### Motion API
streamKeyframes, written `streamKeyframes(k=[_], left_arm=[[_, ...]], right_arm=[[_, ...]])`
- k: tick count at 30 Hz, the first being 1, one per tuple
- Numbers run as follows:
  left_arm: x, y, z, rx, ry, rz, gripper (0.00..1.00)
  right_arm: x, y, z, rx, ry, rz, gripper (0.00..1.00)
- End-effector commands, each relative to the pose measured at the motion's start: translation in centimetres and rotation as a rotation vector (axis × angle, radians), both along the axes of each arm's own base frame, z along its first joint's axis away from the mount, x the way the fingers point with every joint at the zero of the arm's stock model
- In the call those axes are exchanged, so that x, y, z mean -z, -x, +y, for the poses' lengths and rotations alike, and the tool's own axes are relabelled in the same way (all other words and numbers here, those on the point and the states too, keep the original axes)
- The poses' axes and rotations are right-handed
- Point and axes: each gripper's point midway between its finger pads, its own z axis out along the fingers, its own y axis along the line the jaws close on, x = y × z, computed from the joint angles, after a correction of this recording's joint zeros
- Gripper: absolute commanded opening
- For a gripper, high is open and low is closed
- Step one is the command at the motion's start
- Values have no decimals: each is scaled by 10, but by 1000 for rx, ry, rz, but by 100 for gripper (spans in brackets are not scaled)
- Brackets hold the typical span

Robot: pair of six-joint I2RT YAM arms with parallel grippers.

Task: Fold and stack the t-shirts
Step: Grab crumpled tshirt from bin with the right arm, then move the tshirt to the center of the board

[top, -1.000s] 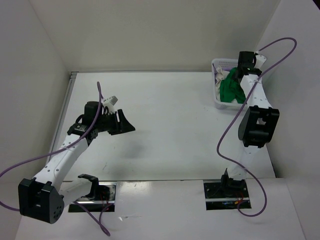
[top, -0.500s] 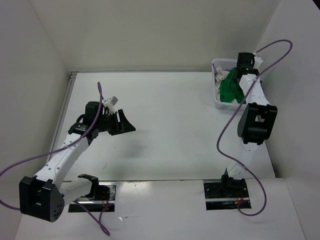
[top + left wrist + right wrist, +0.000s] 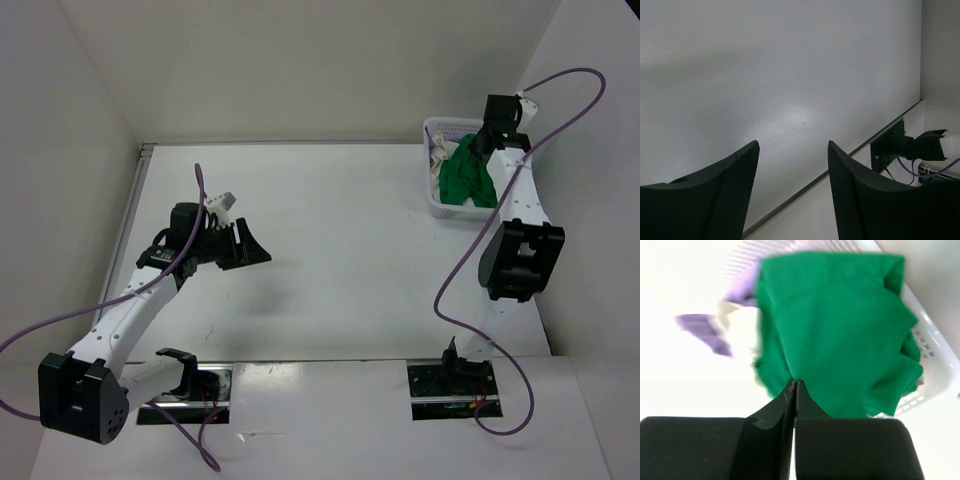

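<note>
A bright green t-shirt [image 3: 840,330] hangs bunched over the white lattice basket [image 3: 436,203] at the table's far right. My right gripper [image 3: 795,382] is shut on a pinch of its cloth, above the basket, and the shirt [image 3: 466,178] drapes down from it. A pale purple t-shirt [image 3: 702,325] and a white t-shirt [image 3: 740,335] lie in the basket beneath, mostly hidden. My left gripper [image 3: 792,150] hovers open and empty over the bare left part of the table [image 3: 330,250].
The basket [image 3: 935,355] stands against the right wall. White walls close in the table on the left, back and right. Purple cables loop from both arms. Two black mounts sit at the table's near edge.
My right gripper closed on the green t-shirt and rose a little, pulling the cloth up. The left arm has not moved.
</note>
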Motion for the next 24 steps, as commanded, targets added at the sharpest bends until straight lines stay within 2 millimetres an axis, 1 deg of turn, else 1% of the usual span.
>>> streamKeyframes(k=[1, 2, 3, 4, 5, 6, 7, 8, 9, 10, 11, 12, 13, 14, 15, 16, 17, 18, 19, 20, 21, 22, 23, 24], left_arm=[[-14, -7, -4, 7, 27, -57, 65], [-13, -9, -4, 0, 35, -48, 65], [-19, -13, -5, -5, 45, -66, 66], [-25, -18, -6, -41, 72, -65, 66], [-32, -27, -13, -36, 118, -85, 66], [-31, -24, -18, -29, 157, -39, 68], [-42, -29, -25, -26, 220, -47, 68], [-49, -31, -28, -15, 235, -47, 69], [-48, -33, -27, -27, 226, -33, 69], [-50, -36, -24, -39, 202, -44, 69], [-57, -44, -16, -80, 159, -91, 69], [-59, -44, -12, -102, 146, -100, 69], [-60, -45, -10, -115, 138, -101, 70], [-64, -46, -7, -126, 140, -112, 70], [-64, -47, -6, -141, 143, -106, 71], [-64, -49, -3, -151, 143, -106, 71], [-63, -52, 1, -178, 141, -103, 71], [-65, -53, 4, -196, 133, -117, 74], [-68, -58, 14, -231, 127, -120, 75], [-70, -60, 19, -249, 124, -131, 75], [-72, -61, 24, -271, 115, -126, 76], [-80, -64, 27, -275, 113, -150, 76], [-80, -66, 32, -290, 112, -151, 76], [-83, -69, 31, -290, 113, -155, 78]], right_arm=[[-104, 12, 18, -81, -27, -251, 0], [-118, 16, 25, -96, -60, -286, 0], [-137, 20, 34, -127, -82, -332, 0], [-160, 28, 55, -203, -153, -388, 0], [-189, 38, 72, -273, -198, -441, 0], [-199, 38, 81, -285, -212, -464, 0], [-227, 52, 107, -379, -275, -531, 0], [-256, 60, 129, -465, -304, -610, 0], [-276, 72, 147, -538, -339, -661, 0], [-305, 96, 173, -653, -371, -724, 0], [-336, 115, 198, -733, -401, -787, 0], [-352, 127, 212, -791, -420, -815, 0], [-369, 145, 231, -889, -443, -846, 0], [-400, 174, 248, -965, -481, -912, 0], [-413, 187, 257, -1017, -511, -937, 0], [-440, 211, 261, -1086, -504, -1026, 0], [-452, 234, 271, -1174, -523, -1049, 0], [-466, 249, 274, -1215, -552, -1089, 0], [-479, 271, 278, -1273, -543, -1119, 0], [-486, 283, 279, -1297, -538, -1135, 0], [-488, 286, 280, -1311, -531, -1141, 0], [-486, 284, 281, -1318, -542, -1131, 0], [-478, 280, 283, -1324, -554, -1103, 0], [-467, 267, 284, -1311, -574, -1073, 0]])
